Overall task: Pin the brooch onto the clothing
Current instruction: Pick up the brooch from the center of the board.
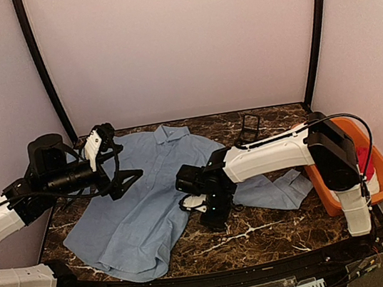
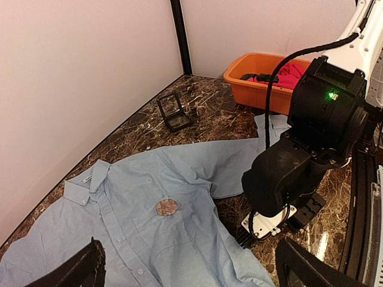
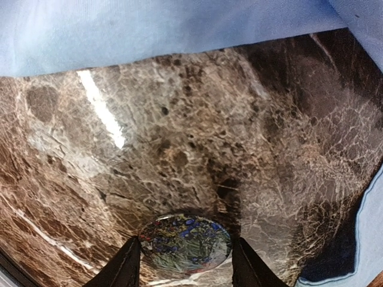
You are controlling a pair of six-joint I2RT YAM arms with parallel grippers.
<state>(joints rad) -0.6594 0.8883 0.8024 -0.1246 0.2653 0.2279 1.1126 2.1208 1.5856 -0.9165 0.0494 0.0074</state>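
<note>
Our left gripper [image 1: 126, 162] hangs spread wide over the left half of the light blue shirt [image 1: 141, 194], which lies flat mid-table. On the bare marble table [image 3: 179, 119] between hem and sleeve, our right gripper [image 1: 213, 218] pinches the round brooch [image 3: 185, 242] by its edges.

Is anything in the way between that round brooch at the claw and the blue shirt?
Nothing visible. The brooch sits between the right gripper's fingers, and only marble table separates it from the shirt.
</note>
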